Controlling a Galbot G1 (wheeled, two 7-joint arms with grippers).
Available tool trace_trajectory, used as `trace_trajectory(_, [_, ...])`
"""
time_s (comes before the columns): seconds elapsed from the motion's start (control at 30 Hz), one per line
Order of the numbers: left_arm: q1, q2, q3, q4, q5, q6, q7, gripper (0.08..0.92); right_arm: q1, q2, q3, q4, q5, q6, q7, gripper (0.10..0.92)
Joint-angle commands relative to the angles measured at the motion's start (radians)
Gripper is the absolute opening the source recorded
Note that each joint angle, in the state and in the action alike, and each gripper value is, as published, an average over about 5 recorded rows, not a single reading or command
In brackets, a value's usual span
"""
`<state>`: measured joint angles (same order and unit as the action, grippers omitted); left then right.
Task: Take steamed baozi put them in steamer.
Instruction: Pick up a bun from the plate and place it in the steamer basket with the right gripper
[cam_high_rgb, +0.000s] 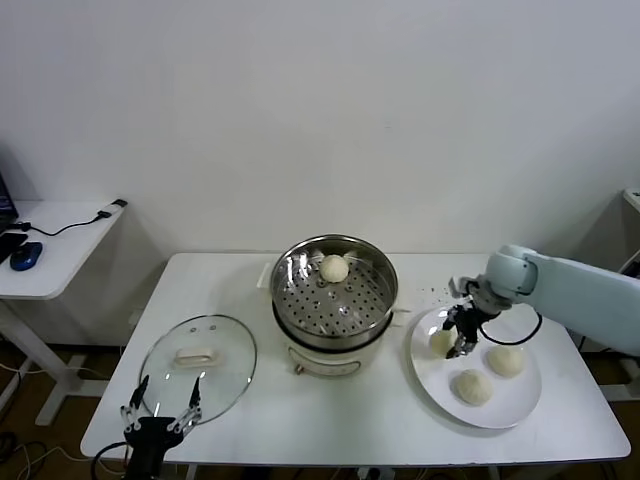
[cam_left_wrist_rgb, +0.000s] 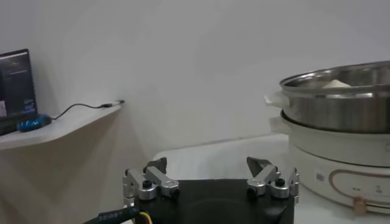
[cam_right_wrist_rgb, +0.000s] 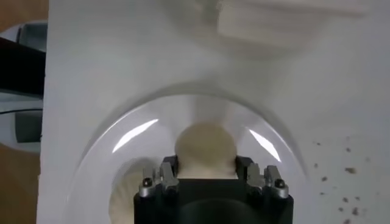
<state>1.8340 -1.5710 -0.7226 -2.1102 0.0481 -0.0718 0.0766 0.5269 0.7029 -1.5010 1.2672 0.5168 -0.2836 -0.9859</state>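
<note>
The steamer (cam_high_rgb: 334, 283) is a polished steel basket with a mirror-bright wall and perforated floor, on a smooth cream plastic base (cam_high_rgb: 322, 357). The steamed baozi (cam_high_rgb: 334, 267) inside looks matt and doughy, as does the bun (cam_right_wrist_rgb: 205, 149) between the right gripper's (cam_right_wrist_rgb: 206, 168) dark, dull metal fingers (bright screw heads on them). Beneath it the white plate (cam_high_rgb: 500, 412) is glossy, streaked with glare. Just ahead of the left gripper (cam_high_rgb: 160, 402) lies a clear glass lid (cam_high_rgb: 198, 368) with a smooth white handle. The table (cam_high_rgb: 350, 420) is matt white.

Hidden and cut-off parts

The right claw (cam_right_wrist_rgb: 206, 173) covered the near side of a baozi (cam_right_wrist_rgb: 205, 146); the steamer (cam_left_wrist_rgb: 341, 97) ran off the left wrist view's edge.
</note>
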Motion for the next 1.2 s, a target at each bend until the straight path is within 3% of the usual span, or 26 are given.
trace_trajectory(0.03, [0.002,0.004,0.003,-0.004,0.001,0.0,0.001,0.823,0.545,0.091,-0.363,-0.003,0.271,0.07,-0.06,0.611])
trace_trajectory(0.27, [0.001,0.01,0.016,-0.001,0.0,-0.005,0.003,0.823,0.591,0.243,-0.335,-0.01,0.417,0.024,-0.032,0.619])
trace_trajectory(0.7, [-0.035,0.014,0.013,-0.026,-0.01,0.01,0.011,0.823,0.312,0.64,-0.151,-0.171,0.445,-0.055,0.069,0.619])
trace_trajectory(1.2, [-0.046,0.022,0.002,-0.007,-0.015,0.009,0.012,0.823,0.119,0.776,-0.159,-0.269,0.415,-0.073,0.102,0.619])
